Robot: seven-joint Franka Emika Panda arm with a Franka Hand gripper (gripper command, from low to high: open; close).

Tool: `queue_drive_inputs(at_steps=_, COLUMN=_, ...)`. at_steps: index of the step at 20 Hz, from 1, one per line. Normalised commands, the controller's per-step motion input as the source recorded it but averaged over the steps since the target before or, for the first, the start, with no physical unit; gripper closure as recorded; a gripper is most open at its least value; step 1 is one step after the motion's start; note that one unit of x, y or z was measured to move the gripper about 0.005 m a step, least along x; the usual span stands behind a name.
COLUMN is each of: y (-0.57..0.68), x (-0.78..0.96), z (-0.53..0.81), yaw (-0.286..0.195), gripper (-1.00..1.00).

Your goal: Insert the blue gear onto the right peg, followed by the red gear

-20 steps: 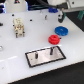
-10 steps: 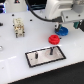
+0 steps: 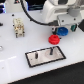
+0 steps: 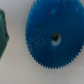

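The blue gear (image 3: 63,32) lies flat on the white table, and it fills the wrist view (image 4: 54,39) with its centre hole showing. The red gear (image 3: 52,39) lies beside it, touching or nearly so, on the side nearer the plate. My gripper (image 3: 63,27) hangs just above the blue gear. Its dark fingers look spread and hold nothing. One finger shows at the left edge of the wrist view. The black-framed white plate (image 3: 30,60) lies toward the front with two thin dark pegs. The right peg (image 3: 50,50) stands bare.
A small beige fixture (image 3: 18,27) stands at the back on the exterior view's left. Dark cables run behind the arm. A dark green finger (image 4: 2,31) sits at the edge of the wrist view beside the blue gear. The table's front edge is close below the plate.
My gripper has come down toward the blue gear. The gears and the plate have not moved.
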Motion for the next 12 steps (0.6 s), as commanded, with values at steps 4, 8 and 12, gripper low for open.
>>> queue_drive_inputs(at_steps=4, y=-0.1, x=-0.25, z=-0.22, yaw=0.0, gripper=1.0)
queue_drive_inputs(at_steps=8, y=-0.07, x=-0.15, z=-0.24, yaw=0.0, gripper=-1.0)
queue_drive_inputs(at_steps=12, y=0.04, x=-0.15, z=-0.17, yaw=0.0, gripper=1.0)
